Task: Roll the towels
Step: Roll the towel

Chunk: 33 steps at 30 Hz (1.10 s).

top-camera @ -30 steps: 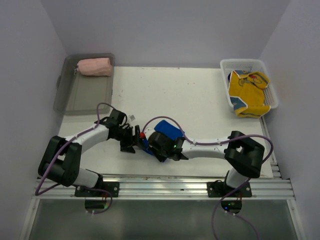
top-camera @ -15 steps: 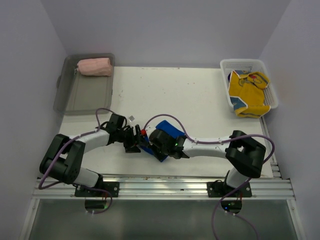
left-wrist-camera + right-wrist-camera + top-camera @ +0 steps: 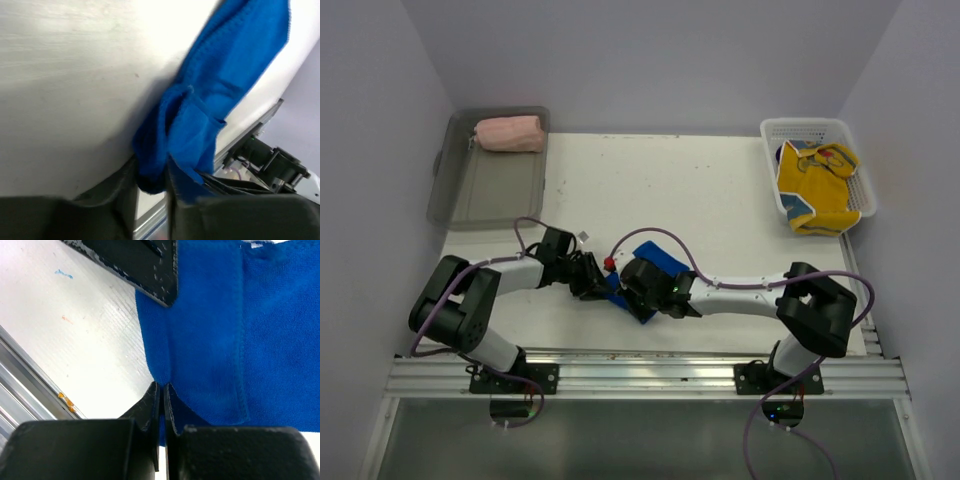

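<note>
A blue towel [image 3: 658, 262] lies crumpled near the table's front edge, between my two grippers. My left gripper [image 3: 599, 279] reaches it from the left and, in the left wrist view, the left gripper [image 3: 151, 175] is shut on a bunched fold of the blue towel [image 3: 225, 75]. My right gripper [image 3: 625, 287] comes from the right. In the right wrist view the right gripper [image 3: 161, 386] pinches the hem of the blue towel [image 3: 210, 340], jaws nearly touching. A dark finger of the left gripper [image 3: 145, 265] shows just beyond.
A rolled pink towel [image 3: 509, 133] lies in the grey bin [image 3: 485, 190] at the back left. A white basket [image 3: 790, 130] at the back right holds a yellow patterned towel [image 3: 815, 185]. The metal rail [image 3: 640, 370] runs along the near edge.
My left gripper slid right to the towel's left end and closed on a fold of it. The right gripper kept its hold and barely shifted.
</note>
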Each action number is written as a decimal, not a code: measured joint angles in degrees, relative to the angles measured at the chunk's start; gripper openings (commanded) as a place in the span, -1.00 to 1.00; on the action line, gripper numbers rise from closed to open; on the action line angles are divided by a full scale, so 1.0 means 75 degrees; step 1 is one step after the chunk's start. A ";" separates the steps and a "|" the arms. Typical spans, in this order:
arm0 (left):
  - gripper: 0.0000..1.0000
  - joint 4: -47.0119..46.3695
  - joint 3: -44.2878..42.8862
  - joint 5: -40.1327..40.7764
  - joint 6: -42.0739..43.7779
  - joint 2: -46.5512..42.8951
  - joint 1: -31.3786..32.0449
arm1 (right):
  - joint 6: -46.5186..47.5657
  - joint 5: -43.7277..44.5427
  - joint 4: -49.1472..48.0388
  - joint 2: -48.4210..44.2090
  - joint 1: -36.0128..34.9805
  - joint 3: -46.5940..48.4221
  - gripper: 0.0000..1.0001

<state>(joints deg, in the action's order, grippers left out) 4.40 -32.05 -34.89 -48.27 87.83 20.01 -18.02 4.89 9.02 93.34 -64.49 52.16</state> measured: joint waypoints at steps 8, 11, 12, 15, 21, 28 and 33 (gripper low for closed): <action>-1.00 0.0749 -0.0495 0.0493 0.0067 0.0274 0.0038 | 0.0122 0.0431 0.0353 0.0000 -0.0082 0.0119 0.03; -1.00 0.1151 -0.0717 0.0781 0.0122 0.0274 0.0038 | 0.0277 0.0933 0.0746 0.0006 -0.0251 0.0393 0.08; -1.00 0.1259 -0.0764 0.0851 0.0125 0.0274 0.0038 | 0.0358 0.1125 0.0860 0.0009 -0.0332 0.0525 0.08; -1.00 0.1486 -0.0860 0.0968 0.0122 0.0274 0.0038 | 0.0624 0.1614 0.0979 0.0064 -0.0621 0.0906 0.07; -1.00 0.1609 -0.0898 0.1005 0.0119 0.0274 0.0038 | 0.1113 0.2119 0.0918 0.0580 -0.1070 0.1411 0.02; -1.00 0.1664 -0.0912 0.1011 0.0122 0.0274 0.0035 | 0.1300 0.2136 0.0723 0.1276 -0.1151 0.1448 -0.10; -1.00 0.1667 -0.0912 0.1005 0.0119 0.0274 0.0035 | 0.1294 0.2174 0.0361 0.1658 -0.1110 0.1346 -0.79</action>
<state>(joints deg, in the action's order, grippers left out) 16.91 -38.89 -27.35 -47.37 89.89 20.27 -8.32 21.19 11.73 105.78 -72.82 62.26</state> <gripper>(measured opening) 0.034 0.211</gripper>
